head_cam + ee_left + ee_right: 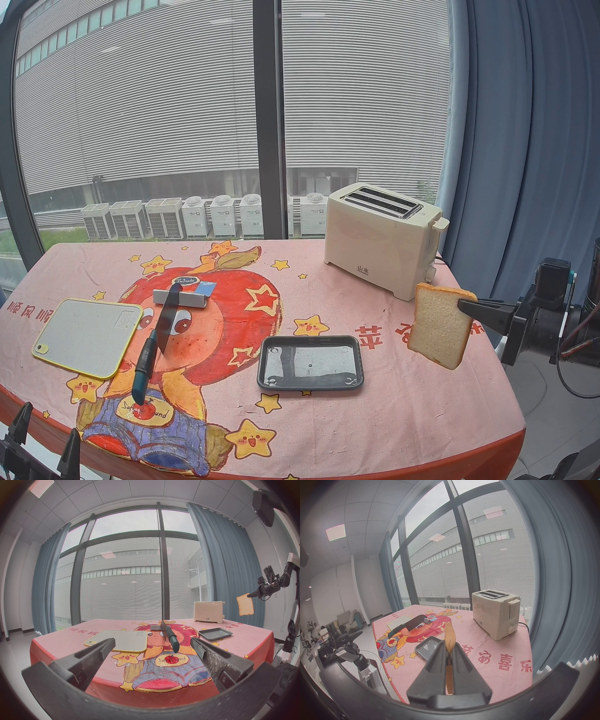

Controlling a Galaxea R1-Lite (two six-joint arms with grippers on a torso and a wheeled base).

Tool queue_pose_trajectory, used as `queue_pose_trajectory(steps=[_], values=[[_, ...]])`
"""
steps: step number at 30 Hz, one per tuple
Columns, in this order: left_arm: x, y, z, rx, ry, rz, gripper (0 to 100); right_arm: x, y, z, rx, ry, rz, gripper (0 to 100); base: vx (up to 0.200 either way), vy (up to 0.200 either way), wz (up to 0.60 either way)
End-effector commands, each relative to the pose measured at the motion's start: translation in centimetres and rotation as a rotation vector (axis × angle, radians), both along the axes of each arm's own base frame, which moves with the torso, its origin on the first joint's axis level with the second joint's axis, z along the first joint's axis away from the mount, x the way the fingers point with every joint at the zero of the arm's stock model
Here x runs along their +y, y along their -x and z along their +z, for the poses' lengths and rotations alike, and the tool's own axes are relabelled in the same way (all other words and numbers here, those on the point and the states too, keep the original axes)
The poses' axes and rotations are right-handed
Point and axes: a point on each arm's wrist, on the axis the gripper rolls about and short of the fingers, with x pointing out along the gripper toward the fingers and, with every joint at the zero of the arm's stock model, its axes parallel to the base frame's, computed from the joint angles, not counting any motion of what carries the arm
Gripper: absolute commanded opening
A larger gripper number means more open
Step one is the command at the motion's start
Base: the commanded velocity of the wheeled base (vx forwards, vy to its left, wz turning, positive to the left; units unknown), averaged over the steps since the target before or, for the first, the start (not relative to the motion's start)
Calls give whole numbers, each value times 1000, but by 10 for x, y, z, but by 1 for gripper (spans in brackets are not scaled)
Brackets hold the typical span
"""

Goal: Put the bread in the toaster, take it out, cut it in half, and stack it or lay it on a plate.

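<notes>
Right gripper [465,305]: my jaws pinch the bread [440,325] at its right edge. The slice hangs upright in the air, clear of the tablecloth [387,400], over the table's right side, just near-right of the toaster [381,240].

Left gripper [152,642]: jaws spread wide with nothing between them, low off the table's near-left edge.

Toaster at far right, two top slots open, lever on its right end, a small dark mark printed low on its front. Black plate [310,339] at centre, near side. Knife [156,340] to its left, blade propped on a grey rest [181,298], handle toward me. Cutting board [84,337] at far left.

Red characters are printed on the cloth near the bread and at the left edge.
</notes>
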Motion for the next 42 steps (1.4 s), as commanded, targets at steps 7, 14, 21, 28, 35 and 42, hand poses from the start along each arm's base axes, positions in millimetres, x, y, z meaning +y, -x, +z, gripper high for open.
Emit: queue_pose_trajectory(steps=[7, 14, 21, 28, 35, 42], values=[[0, 0, -5, 0, 0, -1, 100, 0, 0, 0, 1, 0, 3, 0, 0, 200, 0], [0, 0, -5, 0, 0, -1, 100, 1, 0, 0, 0, 1, 5, 0, 0, 200, 0], [0, 0, -5, 0, 0, -1, 100, 2, 1, 0, -1, 1, 12, 0, 0, 200, 0], [0, 0, -5, 1, 0, -1, 100, 3, 1, -1, -1, 5, 7, 0, 0, 200, 0], [0, 0, -5, 0, 0, -1, 100, 3, 2, 0, -2, 4, 11, 0, 0, 200, 0], [0, 0, -5, 0, 0, -1, 100, 6, 5, 0, -3, 1, 30, 0, 0, 200, 0]])
